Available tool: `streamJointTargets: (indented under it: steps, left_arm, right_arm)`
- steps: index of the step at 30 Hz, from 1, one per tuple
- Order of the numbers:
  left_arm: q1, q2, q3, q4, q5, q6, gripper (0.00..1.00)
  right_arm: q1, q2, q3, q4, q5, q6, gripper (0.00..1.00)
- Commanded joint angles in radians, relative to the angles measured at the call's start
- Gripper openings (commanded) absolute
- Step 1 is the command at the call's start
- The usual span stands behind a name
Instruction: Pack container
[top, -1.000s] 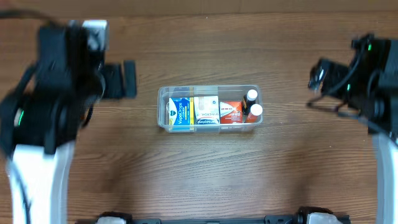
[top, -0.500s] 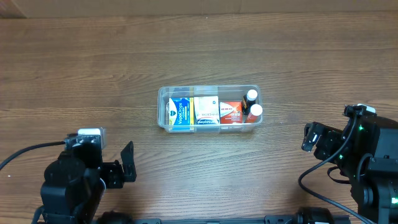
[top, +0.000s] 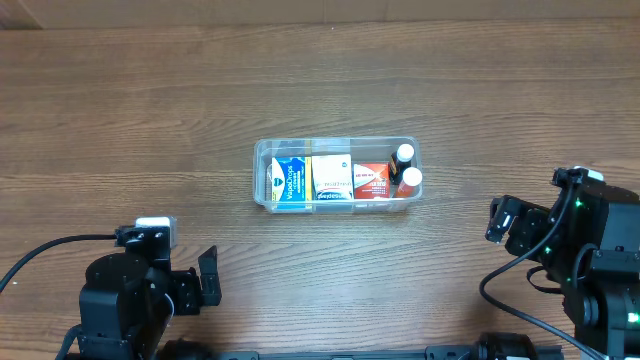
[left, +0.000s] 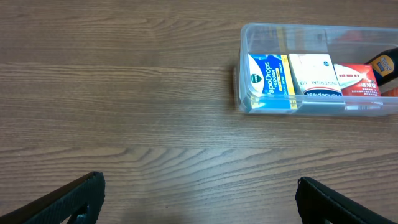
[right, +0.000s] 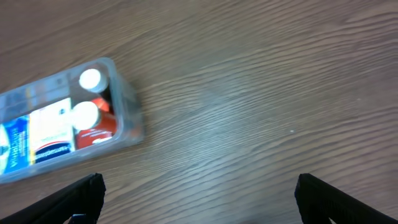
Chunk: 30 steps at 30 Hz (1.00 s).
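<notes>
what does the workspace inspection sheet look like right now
surface: wooden table, bare grain
job's things: container mid-table, holding blue box, white box, red box, two white-capped bottles
clutter: nothing seen
grippers: left gripper and right gripper, jaws open, empty, apart from the container
cables: left cable and right cable, black, looped beside the arms
surroundings: pale strip beyond the far edge

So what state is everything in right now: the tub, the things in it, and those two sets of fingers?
Tub: lidless, packed.
Blue box: inside tub, label up.
White box: inside, label up.
Red box: inside, label up.
Far bottle: upright, capped.
Near bottle: upright, capped.
Left fingers: open, empty.
Right fingers: open, empty.
</notes>
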Motion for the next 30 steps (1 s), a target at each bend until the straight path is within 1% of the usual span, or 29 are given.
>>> streamJointTargets:
  steps: [1, 5, 7, 9, 11, 14, 18, 22, 25, 26, 30]
  left_arm:
    - [0.000, 0.000, -0.008, -0.002, -0.009, -0.010, 1.00]
    - [0.000, 0.000, -0.008, -0.002, -0.009, -0.010, 1.00]
    - [0.000, 0.000, -0.008, -0.002, -0.009, -0.010, 1.00]
    - [0.000, 0.000, -0.008, -0.002, -0.009, -0.010, 1.00]
    - [0.000, 0.000, -0.008, -0.002, -0.009, -0.010, 1.00]
    - [0.000, 0.000, -0.008, -0.002, -0.009, -0.010, 1.00]
    - [0.000, 0.000, -0.008, -0.002, -0.009, -0.010, 1.00]
    - [0.000, 0.000, -0.008, -0.002, -0.009, -0.010, 1.00]
    - [0.000, 0.000, -0.008, -0.002, -0.009, -0.010, 1.00]
    - [0.000, 0.000, -0.008, -0.002, -0.009, -0.010, 1.00]
    - [0.000, 0.000, -0.008, -0.002, -0.009, -0.010, 1.00]
  right_arm:
    - [0.005, -0.008, -0.007, -0.002, 0.093, 0.000, 1.00]
    - [0.006, -0.011, -0.008, -0.014, 0.093, 0.000, 1.00]
    - [0.006, -0.031, -0.008, -0.047, 0.079, 0.000, 1.00]
    - [0.008, -0.065, -0.009, -0.032, 0.077, 0.000, 1.00]
    - [0.027, -0.121, -0.029, 0.032, 0.078, -0.003, 1.00]
    - [0.076, -0.240, -0.136, 0.204, 0.077, -0.030, 1.00]
    - [0.129, -0.412, -0.361, 0.461, 0.059, -0.030, 1.00]
    - [0.134, -0.584, -0.575, 0.745, 0.040, -0.030, 1.00]
    - [0.134, -0.688, -0.707, 0.924, 0.039, -0.030, 1.00]
    - [0.134, -0.731, -0.769, 1.010, 0.040, -0.030, 1.00]
    - [0.134, -0.809, -0.899, 1.188, 0.040, -0.030, 1.00]
